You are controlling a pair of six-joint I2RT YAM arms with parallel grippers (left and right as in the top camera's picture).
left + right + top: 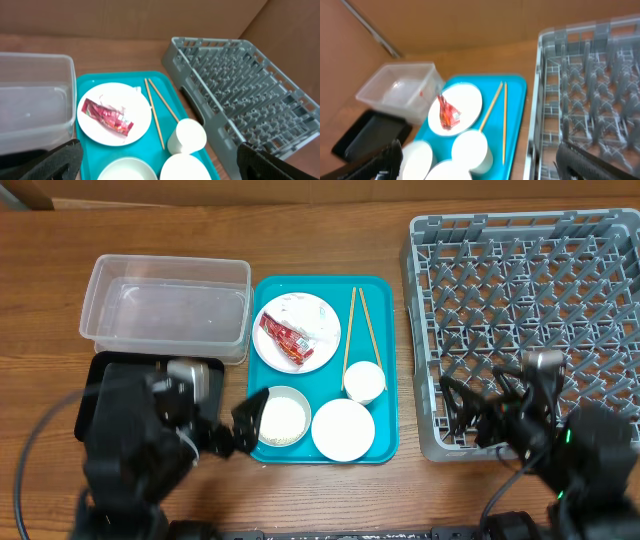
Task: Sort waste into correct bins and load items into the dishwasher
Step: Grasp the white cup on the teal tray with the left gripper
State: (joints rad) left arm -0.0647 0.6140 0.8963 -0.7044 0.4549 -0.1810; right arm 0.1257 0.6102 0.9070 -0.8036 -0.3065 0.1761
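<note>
A white plate (325,345) on the teal tray holds the red snack wrapper (284,339) and a crumpled white tissue (312,317). Two chopsticks (361,328), a small cup (364,381), a bowl (281,418) with whitish contents and a second plate (343,430) share the tray. My left gripper (240,426) is open and empty high above the table. In the left wrist view the wrapper (107,116) and the cup (187,136) lie ahead of the left gripper (157,152). My right gripper (462,416) is open and empty over the dish rack (530,300).
The clear tub (165,310) stands left of the teal tray (390,330). The black tray (95,375) lies in front of the tub, largely hidden by my left arm. In the right wrist view the rack (590,95) is on the right and the tub (400,90) far left.
</note>
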